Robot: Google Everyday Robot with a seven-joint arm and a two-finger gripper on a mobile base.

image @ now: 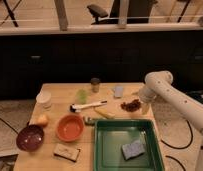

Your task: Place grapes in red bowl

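While gripper (141,105) hovers low over table (60,92) | grapes (129,105) just left of it | red bowl (70,128) well left, nearer | grip state: open

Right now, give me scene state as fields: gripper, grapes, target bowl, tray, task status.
gripper: low at the right side of the table, right next to the grapes
grapes: on the table behind the green tray, in no bowl
red bowl: left of the tray, looks empty
green tray: front right, holds a blue sponge
task status: grapes not yet in the red bowl
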